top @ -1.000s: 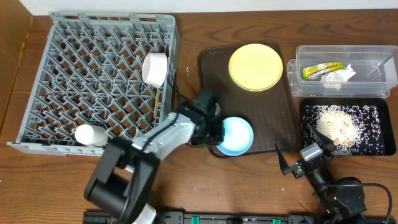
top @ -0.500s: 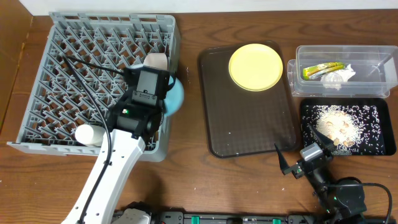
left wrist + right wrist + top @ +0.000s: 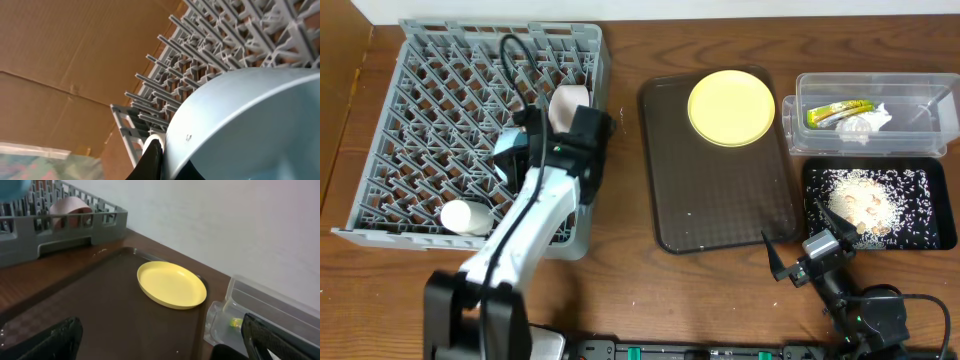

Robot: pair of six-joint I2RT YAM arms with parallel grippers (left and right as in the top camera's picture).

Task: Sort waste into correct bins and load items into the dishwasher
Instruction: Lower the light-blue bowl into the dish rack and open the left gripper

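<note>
Here the left end effector (image 3: 161, 159), clenched on the rim of the light blue bowl (image 3: 240, 125), tilts it edge-on over the dish rack (image 3: 440, 90) below, likely to seat it between pegs; the right end effector (image 3: 160, 347) gapes, empty.

The large square grey plastic dish rack (image 3: 440, 110) stands left of the dark brown serving tray (image 3: 720, 200). The round yellow plate (image 3: 731, 107) lies on that tray's far end. Right of the tray are two bins: farther back the clear plastic rectangular tub (image 3: 925, 115), holding the yellow-green snack wrapper (image 3: 840, 112) and crumpled white tissue (image 3: 866, 122), and nearer the shallow black rectangular tray (image 3: 945, 225), holding the beige-white rice-like food scraps (image 3: 858, 203). In the rack, the white bowl (image 3: 568, 103) sits on the tray's side and the small white cup (image 3: 465, 216) at the middle of the near edge. The light blue bowl (image 3: 240, 120) is over the rack.
</note>
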